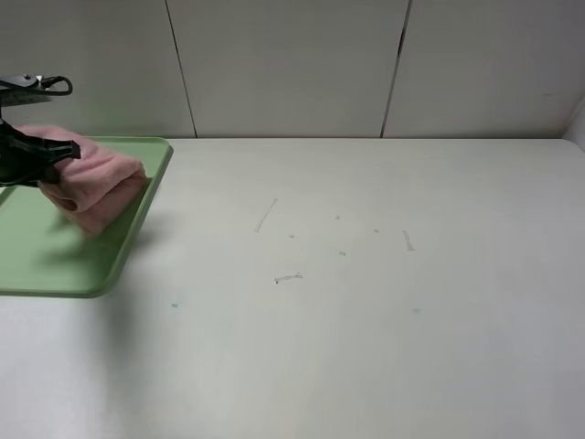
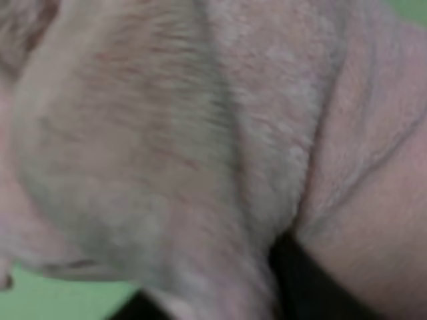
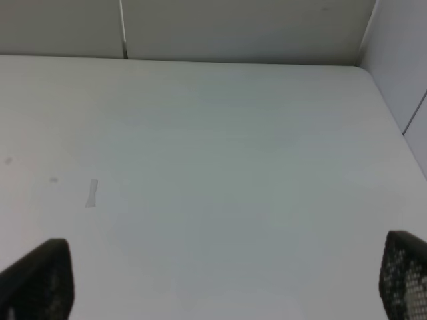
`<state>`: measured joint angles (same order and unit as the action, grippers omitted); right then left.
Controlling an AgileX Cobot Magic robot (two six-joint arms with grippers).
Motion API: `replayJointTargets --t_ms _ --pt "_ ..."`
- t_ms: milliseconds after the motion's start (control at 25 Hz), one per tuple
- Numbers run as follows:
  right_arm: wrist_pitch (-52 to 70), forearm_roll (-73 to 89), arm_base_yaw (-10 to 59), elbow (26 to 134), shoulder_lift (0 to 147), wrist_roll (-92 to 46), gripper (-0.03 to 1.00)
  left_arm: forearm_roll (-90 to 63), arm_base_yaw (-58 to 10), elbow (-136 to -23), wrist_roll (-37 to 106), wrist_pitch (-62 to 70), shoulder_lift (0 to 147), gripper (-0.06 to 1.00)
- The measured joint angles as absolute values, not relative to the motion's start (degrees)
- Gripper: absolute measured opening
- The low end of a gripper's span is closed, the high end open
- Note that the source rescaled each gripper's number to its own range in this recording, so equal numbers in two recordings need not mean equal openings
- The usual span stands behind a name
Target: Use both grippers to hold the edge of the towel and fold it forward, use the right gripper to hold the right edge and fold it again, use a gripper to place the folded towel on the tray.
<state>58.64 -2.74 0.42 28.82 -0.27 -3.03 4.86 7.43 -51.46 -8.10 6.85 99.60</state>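
- Towel [image 1: 96, 183]: pink, fluffy, bunched into a folded bundle. It lies over the far right corner of the tray, its lower end touching the tray floor just inside the right rim. In the left wrist view the towel [image 2: 200, 133] fills nearly the whole picture, blurred, with soft folds and a deep crease down the right side.
- Tray [image 1: 55, 265]: pale green, rectangular, low raised rim, rounded corners. It sits at the far left of the table and is cut off by the left edge of the high view. A strip of the green tray [image 2: 60, 297] shows below the cloth in the left wrist view.
- Left gripper [image 1: 57, 155]: black, reaching in from the left edge over the tray, its tips against the near-left side of the towel. Cloth hides the gap between the jaws; whether they grip or have let go cannot be told.
- Right gripper [image 3: 220, 280]: out of the high view. Its own wrist view shows two black fingertips [image 3: 40, 277] far apart at the lower corners, jaws spread wide, nothing between them.
- Table [image 1: 366, 302]: white, with faint scuffs and a few small specks.
- Back wall [image 1: 292, 64]: pale panels with dark vertical seams.
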Motion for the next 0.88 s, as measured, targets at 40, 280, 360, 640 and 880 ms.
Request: replayJointTargets --t_ms 40,280,360,640,880 --pt "58.64 -2.74 0.42 28.82 -0.27 -3.03 1.0 4.86 7.67 -51.46 -8.1 7.39 99.6 0.53" --pt "58.64 -2.74 0.42 28.82 -0.27 -3.03 1.0 4.95 7.85 -51.46 -6.26 12.19 99.48 0.97" --pt "58.62 -2.74 0.42 28.82 -0.27 -3.03 1.0 4.98 7.85 -51.46 -4.92 13.67 98.47 0.99" --pt "58.62 -2.74 0.42 28.82 -0.27 -3.03 1.0 4.98 7.85 -51.46 -3.59 18.75 90.36 1.0" --pt "58.62 -2.74 0.42 28.82 -0.27 -3.03 1.0 5.16 7.95 -51.46 -3.48 30.65 82.66 1.0"
